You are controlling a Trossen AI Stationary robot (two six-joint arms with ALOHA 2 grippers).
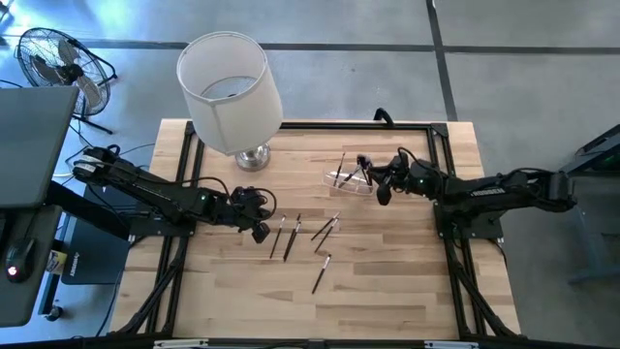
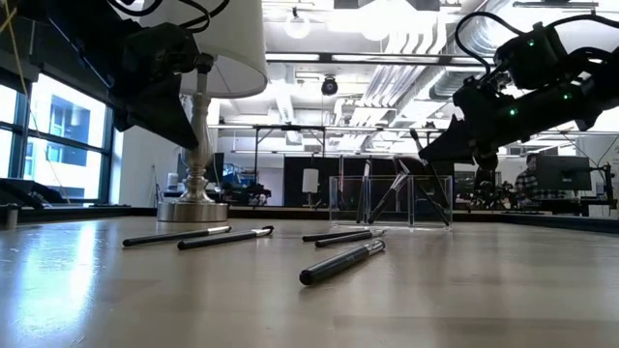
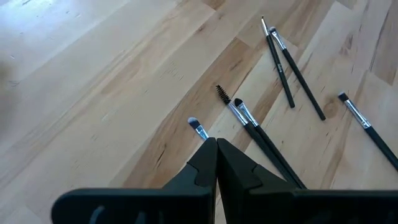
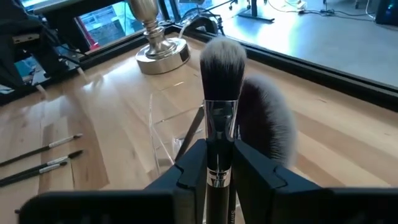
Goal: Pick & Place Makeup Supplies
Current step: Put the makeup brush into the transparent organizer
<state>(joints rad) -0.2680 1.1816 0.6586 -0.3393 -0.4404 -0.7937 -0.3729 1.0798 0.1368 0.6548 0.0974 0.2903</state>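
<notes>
Several thin dark makeup brushes [image 1: 291, 236] lie flat on the wooden table, and they also show in the low view [image 2: 343, 261]. My left gripper [image 1: 260, 231] hangs shut above their left end. A small brush head [image 3: 194, 124] shows just past its fingertips [image 3: 205, 155]. A clear holder [image 1: 349, 181] at the far middle has brushes leaning in it, among them a dark fluffy one [image 4: 267, 121]. My right gripper [image 4: 219, 171] is at the holder's right end, part open around a brush with a fluffy rounded head [image 4: 222, 59]. My left gripper is shut; it is too high to touch the small brush. My right gripper has the fluffy brush's dark handle [image 4: 217, 177], just below the silver ferrule, between its two open fingers. It comes nearly level from the table's right. The brush stands in the holder, across the fingers, with its head up.
A table lamp with a white shade [image 1: 232, 78] stands on a metal base [image 1: 254, 157] at the far left of the table. A black frame [image 1: 441, 131] edges the tabletop. A fan [image 1: 58, 58] stands on the floor beyond the left side.
</notes>
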